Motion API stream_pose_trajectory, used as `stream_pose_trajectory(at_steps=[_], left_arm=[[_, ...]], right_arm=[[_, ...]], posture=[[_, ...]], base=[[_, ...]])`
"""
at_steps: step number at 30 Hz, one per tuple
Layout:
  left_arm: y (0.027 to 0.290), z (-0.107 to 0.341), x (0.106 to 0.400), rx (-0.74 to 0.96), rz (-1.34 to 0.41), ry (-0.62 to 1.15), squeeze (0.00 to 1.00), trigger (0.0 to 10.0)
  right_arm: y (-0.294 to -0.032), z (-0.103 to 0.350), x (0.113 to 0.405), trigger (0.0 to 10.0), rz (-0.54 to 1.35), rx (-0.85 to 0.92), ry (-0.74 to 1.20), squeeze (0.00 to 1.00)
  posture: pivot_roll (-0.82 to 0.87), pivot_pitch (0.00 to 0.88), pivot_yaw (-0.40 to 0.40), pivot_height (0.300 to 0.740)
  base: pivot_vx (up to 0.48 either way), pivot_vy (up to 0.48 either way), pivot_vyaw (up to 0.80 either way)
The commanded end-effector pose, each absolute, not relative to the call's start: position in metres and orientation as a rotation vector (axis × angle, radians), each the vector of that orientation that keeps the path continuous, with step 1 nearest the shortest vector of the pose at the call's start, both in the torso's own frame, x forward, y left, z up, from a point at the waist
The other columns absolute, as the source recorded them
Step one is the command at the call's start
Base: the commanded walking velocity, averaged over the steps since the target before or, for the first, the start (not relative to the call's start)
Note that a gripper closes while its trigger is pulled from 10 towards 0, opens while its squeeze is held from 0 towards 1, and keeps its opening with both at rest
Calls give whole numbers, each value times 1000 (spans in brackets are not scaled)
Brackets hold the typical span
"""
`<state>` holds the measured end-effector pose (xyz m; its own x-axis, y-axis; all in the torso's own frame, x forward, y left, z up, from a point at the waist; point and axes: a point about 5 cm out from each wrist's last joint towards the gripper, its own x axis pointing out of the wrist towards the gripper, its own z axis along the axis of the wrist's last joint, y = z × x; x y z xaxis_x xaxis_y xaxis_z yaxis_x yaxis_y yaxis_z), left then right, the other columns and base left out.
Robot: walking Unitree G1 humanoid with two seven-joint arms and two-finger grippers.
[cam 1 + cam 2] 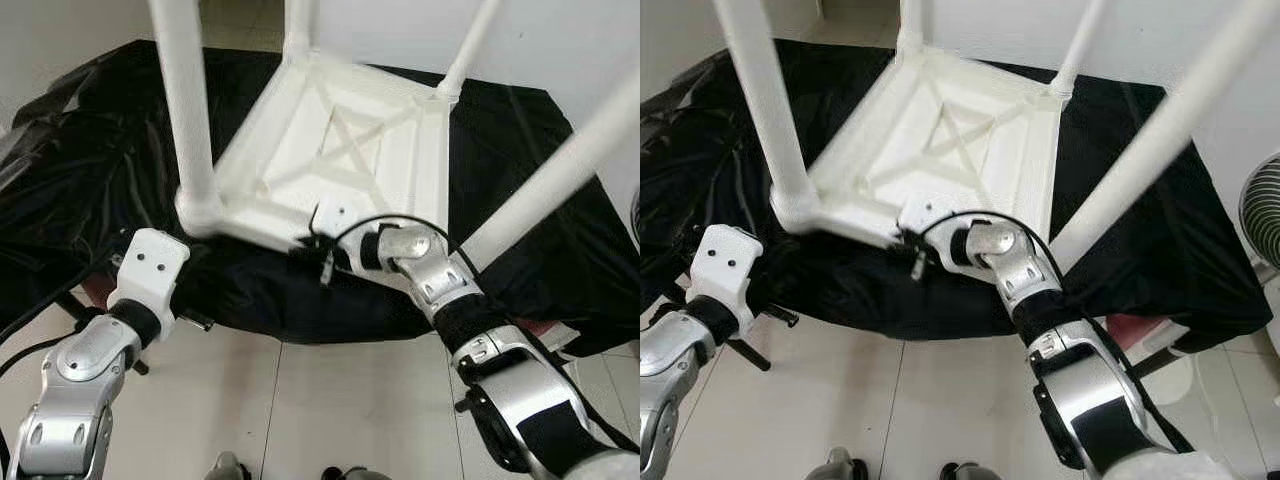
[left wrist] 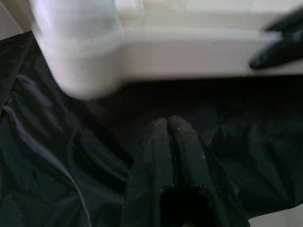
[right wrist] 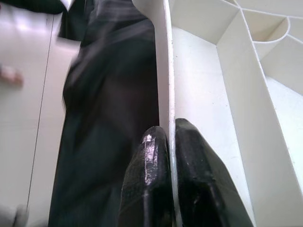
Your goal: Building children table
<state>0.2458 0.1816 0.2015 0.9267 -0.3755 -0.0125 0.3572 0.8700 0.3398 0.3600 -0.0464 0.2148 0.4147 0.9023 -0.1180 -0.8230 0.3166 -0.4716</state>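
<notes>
A white plastic children's table lies upside down on a black crinkled cloth that covers a low surface in front of me. Its ribbed underside faces up, with a cross of stiffening ribs in the middle, and its four white round legs stick up toward my head from the corners.

My right gripper is at the near edge of the tabletop, about midway along it. Its two black fingers are pinched tight on the thin white rim wall of the table, one finger on the outside against the black cloth, the other inside the ribbed underside. A black cable loops over that wrist.

My left gripper sits lower and to the left, below the near left corner socket of the table and apart from it. Its fingers are pressed together with nothing between them, pointing over the black cloth toward the table's edge. The white housing of that wrist shows just beside the cloth's front fold.

Beneath me is a pale tiled floor. A white fan grille stands at the far right.
</notes>
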Motion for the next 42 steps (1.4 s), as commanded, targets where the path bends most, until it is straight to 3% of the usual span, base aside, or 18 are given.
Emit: stream_pose_trajectory(at_steps=[1, 14, 20, 33, 42], left_arm=[[192, 202, 250, 316, -272, -47, 0, 10000], [198, 208, 258, 274, -212, -57, 0, 10000], [196, 209, 259, 267, -217, -61, 0, 10000], [194, 213, 261, 260, -213, -77, 0, 10000], [192, 216, 264, 262, -217, -89, 0, 10000]], right_arm=[[-40, 243, 355, 10000, 1120, -375, -362, 0], [-32, 266, 347, 10000, 1139, -302, -484, 0], [-26, 289, 349, 10000, 1037, -204, -584, 0], [-23, 305, 350, 10000, 998, -3, -627, 0], [-17, 317, 345, 10000, 944, -127, -748, 0]], posture=[[24, 130, 17, 740], [25, 131, 22, 740], [28, 132, 23, 740], [40, 127, 23, 740], [40, 127, 23, 740]], base=[[0, 0, 0], [0, 0, 0], [0, 0, 0], [0, 0, 0], [0, 0, 0]])
